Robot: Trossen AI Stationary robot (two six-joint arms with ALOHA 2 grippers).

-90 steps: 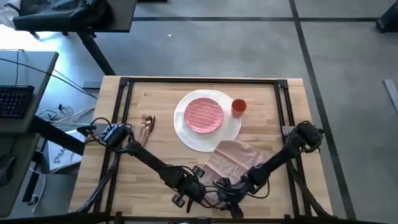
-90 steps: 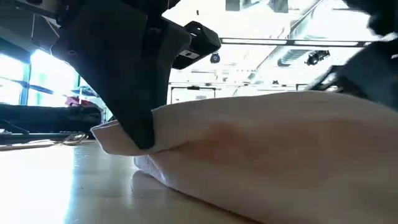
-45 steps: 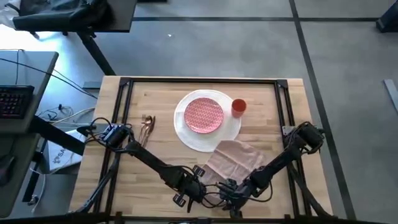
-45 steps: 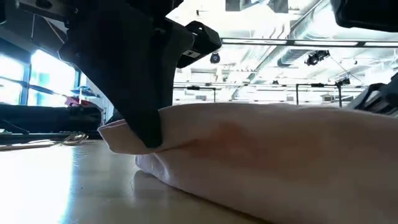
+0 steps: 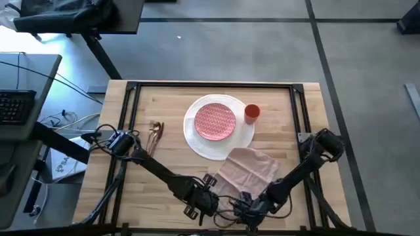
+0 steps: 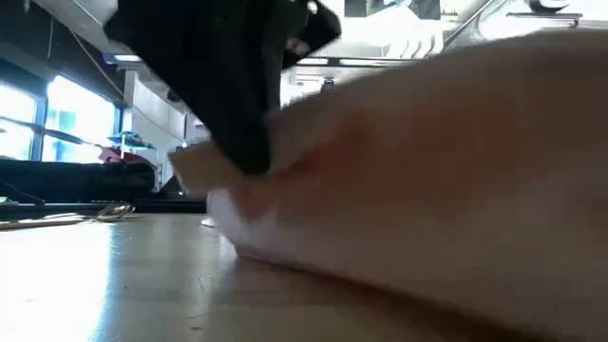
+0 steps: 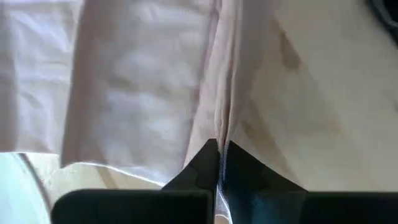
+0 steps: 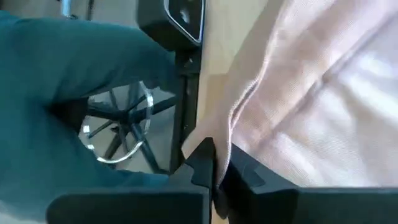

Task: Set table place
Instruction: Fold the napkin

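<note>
Both arms at the worktop's near edge: left end effector and right end effector each pinch the pink napkin's hem, apparently to spread it flat beside the white plate.

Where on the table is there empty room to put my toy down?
Bare light-wood tabletop lies right of the small orange cup, and between copper-coloured cutlery and large white round plate. It's crowded near the pale pink cloth napkin.

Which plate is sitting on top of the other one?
The small red-patterned plate. It lies on the big white plate, whose plain rim shows all around it.
</note>
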